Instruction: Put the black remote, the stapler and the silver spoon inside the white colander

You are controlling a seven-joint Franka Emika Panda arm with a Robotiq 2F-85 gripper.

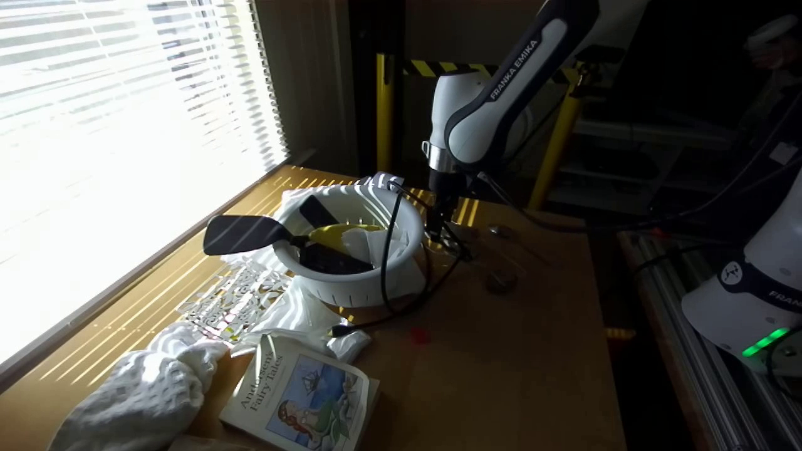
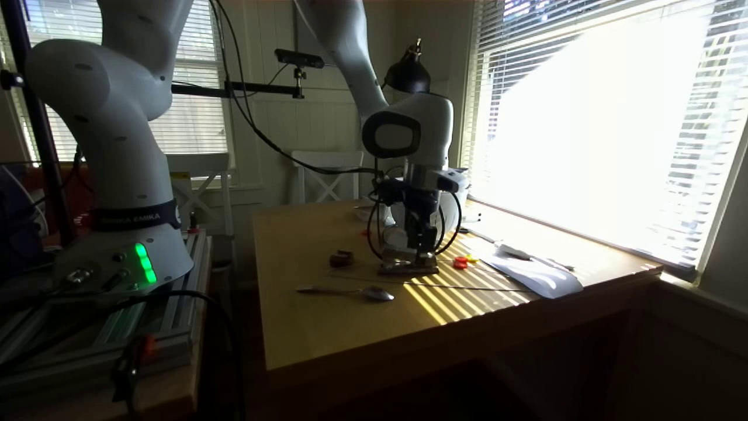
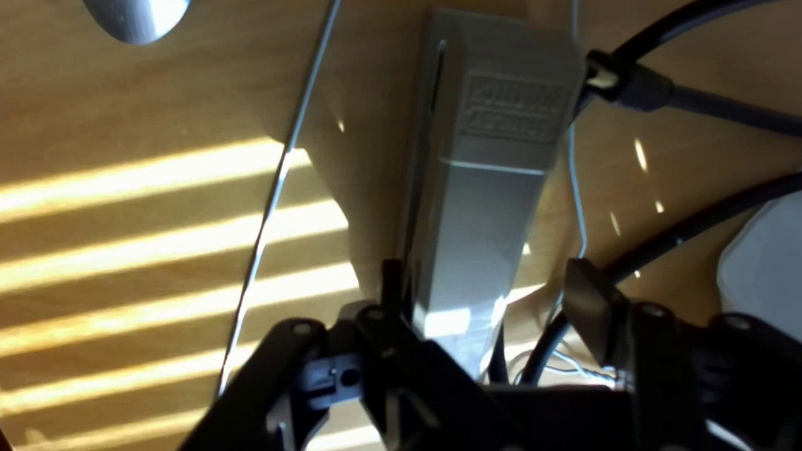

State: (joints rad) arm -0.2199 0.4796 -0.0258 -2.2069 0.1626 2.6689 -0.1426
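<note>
- Tabletop (image 2: 315, 333) of wood, striped with sun beside the blinds (image 2: 502, 88).
- Franka Emika arm (image 2: 125, 164), base at nine o'clock in an exterior view, reaching out over the wood.
- White colander (image 1: 344, 293), and it's loaded: something yellow (image 1: 338, 237) inside, something white and crumpled (image 1: 366, 244), two dark objects (image 1: 335, 260) as well. Is either of those the black remote? I cannot tell.
- White cloth (image 1: 141, 388), bunched up at the colander's eight o'clock.
- Robotiq gripper (image 3: 485, 279), low at the tabletop, just beside the colander at its three o'clock in an exterior view. Now the wrist view: fingers (image 3: 592, 307) wide, with the stapler (image 3: 479, 207) between them! The finger at four o'clock stands clear of it; whether the one at six o'clock touches, I cannot tell.
- Andersen's Fairy Tales book (image 1: 307, 394), cover up, at the colander's six o'clock.
- Dark spatula (image 1: 244, 235), blade poking out past the colander's rim at nine o'clock.
- Stapler again, on the tabletop, grey casing, embossed end at one o'clock in the wrist view.
- Silver spoon (image 2: 371, 293), lying at about eight o'clock from the stapler in an exterior view; in the wrist view, a curve of its bowl at ten o'clock.
</note>
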